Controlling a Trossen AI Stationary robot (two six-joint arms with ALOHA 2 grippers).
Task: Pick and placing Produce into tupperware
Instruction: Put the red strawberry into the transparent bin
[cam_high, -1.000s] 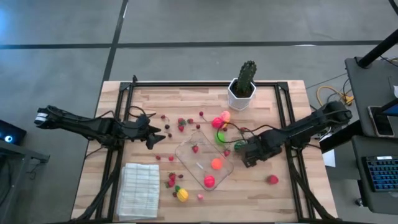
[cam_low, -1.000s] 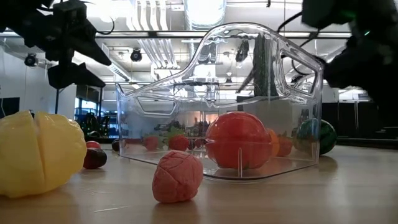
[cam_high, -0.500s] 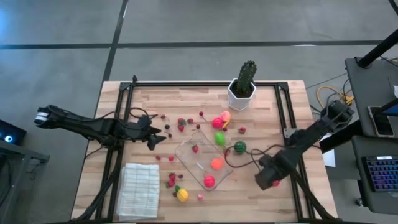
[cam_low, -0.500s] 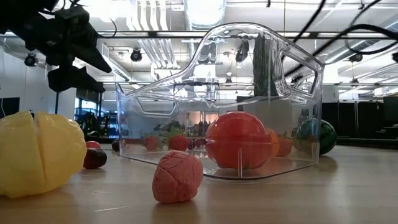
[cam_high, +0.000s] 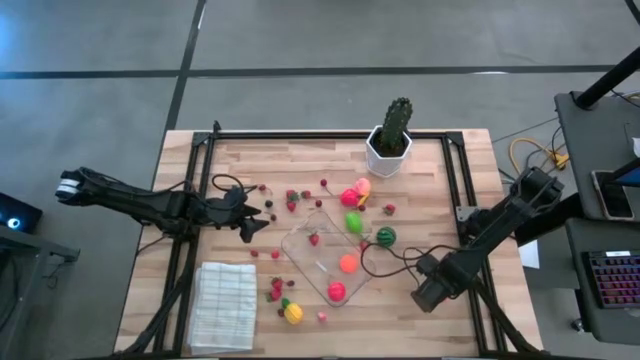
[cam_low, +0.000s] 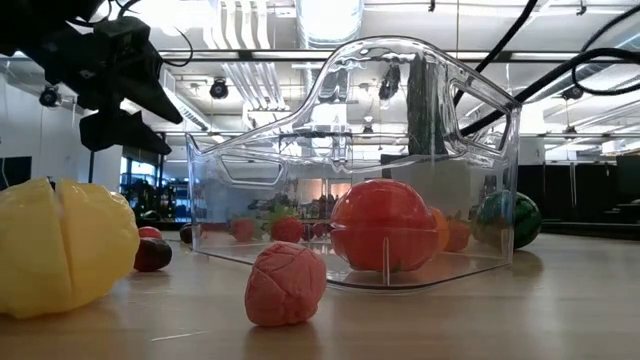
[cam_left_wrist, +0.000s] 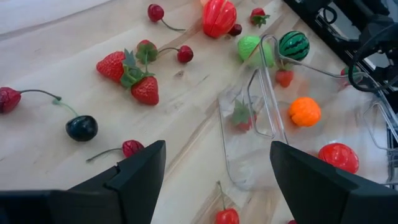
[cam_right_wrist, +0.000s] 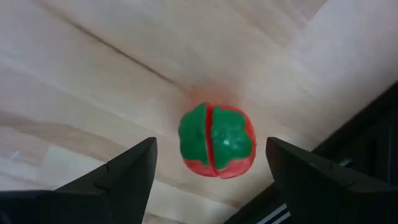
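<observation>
Yellow fruit: on the desk, nearest of all, near-left of the tub, apart from it.
Pink piece: just beside the yellow fruit, near side of the tub, not yet in.
Cloth: folded, well left of the tub's near corner.
Right pincer: fingers apart, now near-right of the tub and well clear of it; a second ago just beside the tub's right edge, by the melon.
Red-green fruit: on the desk between the right pincer's spread fingers, touched by neither.
Meaning: likely lined up for the next pick; closing, lifting and carrying back to the tub all left to do.
Tub contents: a red piece, an orange piece and a strawberry already inside.
Left pincer: fingers apart, empty, left of the tub, almost where it was a second ago; seemingly waiting.
Loose berries: scattered far-left of the tub, most still outside it.
Cactus: far side of the tub, in its white pot.
Hidden: red-green fruit covered by the right pincer from above, seen only from that wrist; right pincer out of the low view.
Unclear: green piece at the tub's far rim, inside or outside not to be told.
</observation>
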